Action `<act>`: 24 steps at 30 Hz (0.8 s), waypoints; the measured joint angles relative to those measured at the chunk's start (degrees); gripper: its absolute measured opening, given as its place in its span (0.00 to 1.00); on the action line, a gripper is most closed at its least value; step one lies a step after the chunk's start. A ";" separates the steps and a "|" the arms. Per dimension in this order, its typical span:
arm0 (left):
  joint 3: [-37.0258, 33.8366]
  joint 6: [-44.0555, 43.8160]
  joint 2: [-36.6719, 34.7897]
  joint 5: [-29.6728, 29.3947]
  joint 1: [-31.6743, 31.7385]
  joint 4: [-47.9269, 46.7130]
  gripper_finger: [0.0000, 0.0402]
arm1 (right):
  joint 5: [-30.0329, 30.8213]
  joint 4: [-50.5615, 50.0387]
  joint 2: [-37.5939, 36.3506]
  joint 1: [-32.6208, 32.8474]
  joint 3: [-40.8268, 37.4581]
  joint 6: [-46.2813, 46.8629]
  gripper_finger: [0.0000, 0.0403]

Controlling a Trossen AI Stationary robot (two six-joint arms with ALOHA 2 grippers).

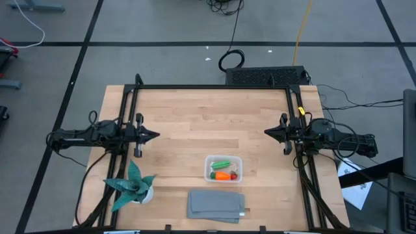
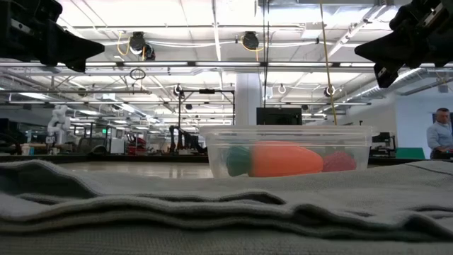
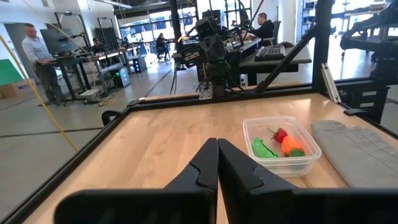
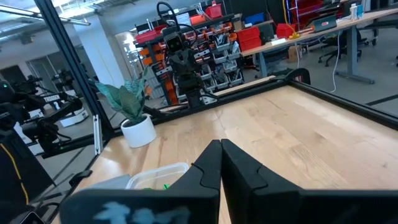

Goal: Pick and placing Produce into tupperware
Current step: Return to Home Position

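Now the clear tupperware (image 1: pixel 209 160) sits near the desk (image 1: pixel 182 110) centre, toward 5 o'clock, holding the carrot (image 1: pixel 223 175), green pod (image 1: pixel 221 164) and red berry (image 1: pixel 234 173). The left tool (image 1: pixel 151 136) at 9 o'clock and the right tool (image 1: pixel 272 132) at 3 o'clock are closed and empty. For homing, I think each arm should retract level, well away from the tupperware.

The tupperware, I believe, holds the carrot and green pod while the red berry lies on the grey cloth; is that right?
Not quite: the red berry is also inside the tupperware, with the carrot and green pod; the left wrist view shows it.
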 joint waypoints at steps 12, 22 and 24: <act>0.00 0.02 0.00 -0.02 0.01 0.00 0.02 | 0.00 0.00 0.00 0.00 0.00 -0.01 0.00; 0.00 0.02 0.00 0.00 0.00 0.00 0.04 | 0.00 0.01 0.00 0.00 0.00 -0.01 0.00; 0.00 0.02 0.00 0.00 0.00 0.00 0.05 | 0.00 -0.01 0.00 -0.01 0.00 -0.01 0.00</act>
